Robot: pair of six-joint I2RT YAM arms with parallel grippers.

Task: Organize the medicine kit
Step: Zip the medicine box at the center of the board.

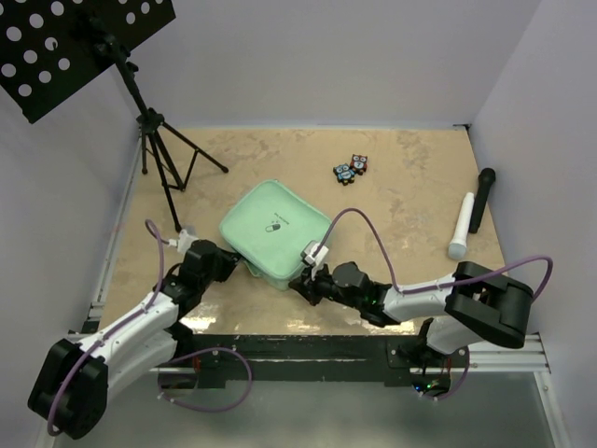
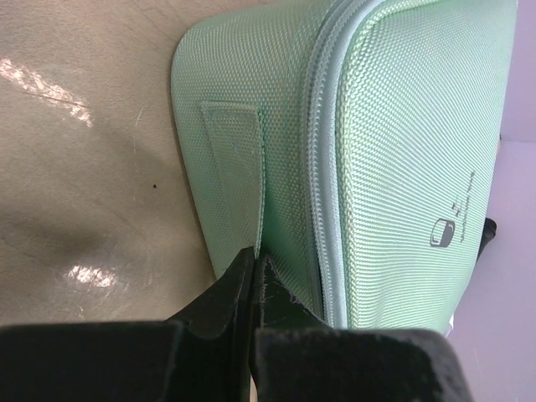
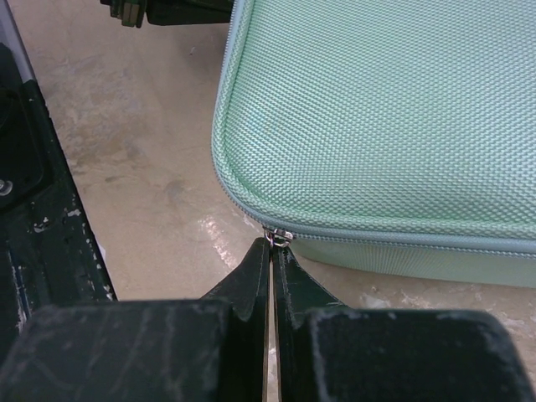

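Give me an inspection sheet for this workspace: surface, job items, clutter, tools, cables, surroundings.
Surface: beige table, glossy in places.
Job's things: green case, closed, zip shut where seen.
Clutter: two small printed pieces; white mic and black mic at the right.
Tools: left tool shut on the case's side tab; right tool shut on the zip pull.
Cables: purple cable looping along each arm.
Surroundings: tripod stand back left; white walls.
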